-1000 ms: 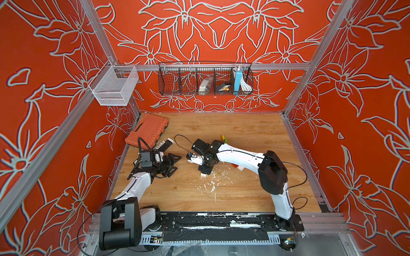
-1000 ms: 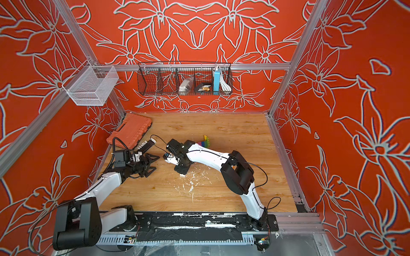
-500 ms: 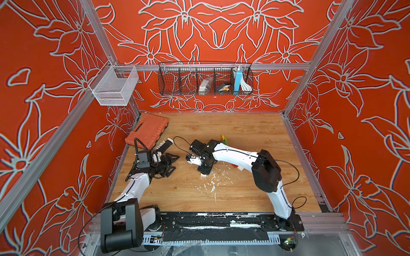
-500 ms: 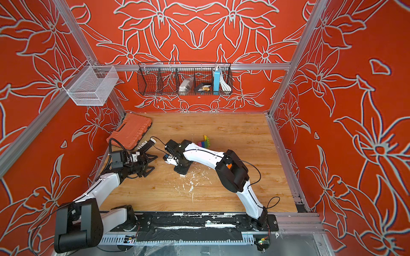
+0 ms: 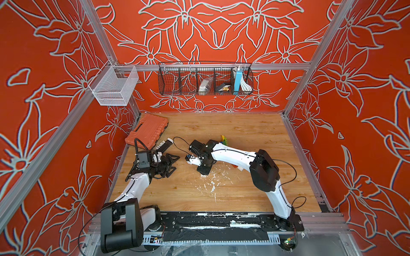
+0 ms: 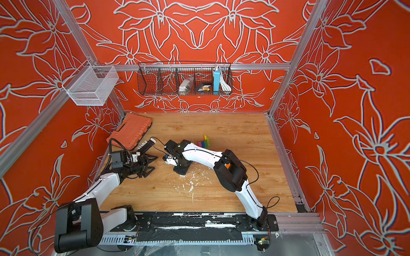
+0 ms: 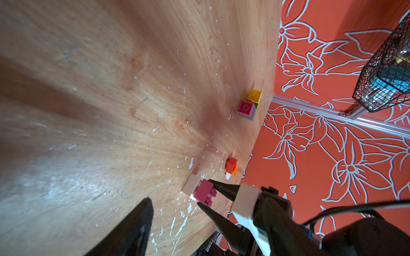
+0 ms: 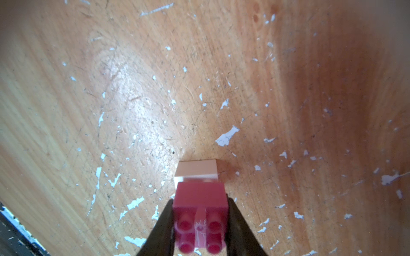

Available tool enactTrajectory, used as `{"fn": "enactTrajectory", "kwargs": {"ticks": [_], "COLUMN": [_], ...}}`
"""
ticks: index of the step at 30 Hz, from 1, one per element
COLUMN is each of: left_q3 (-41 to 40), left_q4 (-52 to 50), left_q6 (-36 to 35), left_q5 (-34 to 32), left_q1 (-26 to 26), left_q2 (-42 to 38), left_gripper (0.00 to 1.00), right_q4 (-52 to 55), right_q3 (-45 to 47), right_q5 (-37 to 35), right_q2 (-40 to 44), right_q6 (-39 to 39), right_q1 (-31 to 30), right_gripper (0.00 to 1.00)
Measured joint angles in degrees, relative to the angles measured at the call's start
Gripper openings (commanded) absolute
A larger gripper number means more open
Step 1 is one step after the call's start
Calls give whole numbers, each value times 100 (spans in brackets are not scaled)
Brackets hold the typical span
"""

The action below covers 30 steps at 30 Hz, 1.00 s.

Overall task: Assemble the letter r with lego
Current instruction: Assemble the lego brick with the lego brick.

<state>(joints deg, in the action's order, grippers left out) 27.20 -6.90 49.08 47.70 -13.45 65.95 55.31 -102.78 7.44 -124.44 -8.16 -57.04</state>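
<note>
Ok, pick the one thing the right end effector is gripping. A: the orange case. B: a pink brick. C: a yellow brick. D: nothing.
B: in the right wrist view the right end effector is shut on the pink brick, with a finger against each side.

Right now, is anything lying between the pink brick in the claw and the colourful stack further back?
Nothing visible. In the left wrist view only flecked bare tabletop lies between the pink brick in the right gripper and the colourful stack; the red brick sits aside.
</note>
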Motion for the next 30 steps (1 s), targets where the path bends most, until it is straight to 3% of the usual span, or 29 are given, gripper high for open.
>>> {"fn": "enactTrajectory", "kwargs": {"ticks": [20, 30], "left_q3": [81, 302], "left_q4": [-149, -223], "left_q6": [-153, -234], "left_q5": [46, 101], "left_q1": [0, 0], "left_q2": [22, 131], "left_gripper": [79, 79], "right_q4": [61, -42], "right_q3": [63, 153], "right_q5": [35, 52], "right_q2": [-26, 15], "right_q6": [264, -122], "right_q1": [0, 2], "right_gripper": [0, 0]}}
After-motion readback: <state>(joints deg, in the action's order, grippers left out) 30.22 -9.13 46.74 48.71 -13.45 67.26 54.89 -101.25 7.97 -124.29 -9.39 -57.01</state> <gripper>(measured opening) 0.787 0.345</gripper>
